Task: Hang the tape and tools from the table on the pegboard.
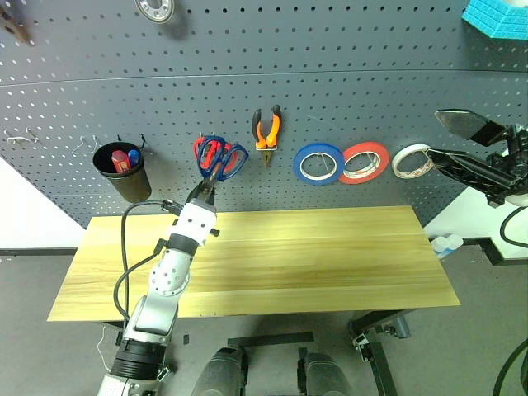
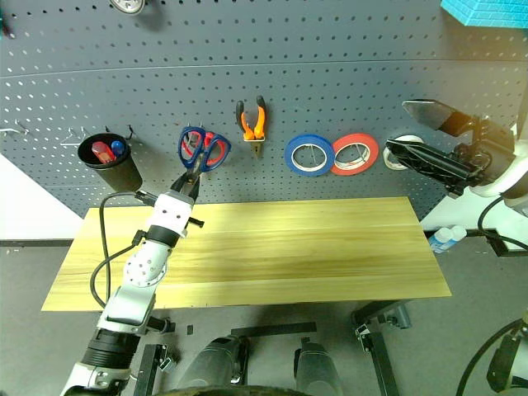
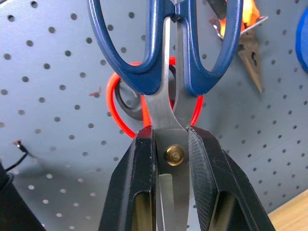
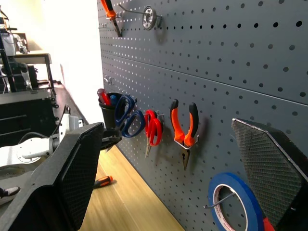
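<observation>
Dark blue-handled scissors (image 3: 168, 53), steel blades shut, are held at the pegboard (image 1: 346, 74), overlapping red scissors (image 1: 208, 153). The left gripper (image 3: 172, 144) pinches their blades at the brass pivot. The right gripper (image 2: 412, 132) gapes wide, holding nothing.

Light wood desk (image 1: 330, 264) in front of the pegboard (image 1: 346, 91)

The desk is a wide rectangular top of pale yellowish planks, its long back edge running just beside the foot of the dark grey pegboard. In the right wrist view a slim screwdriver (image 4: 98, 182) with an orange-and-black handle lies flat on the boards near the back edge, below the hanging scissors. The head views show bare planks across the middle and right.
</observation>
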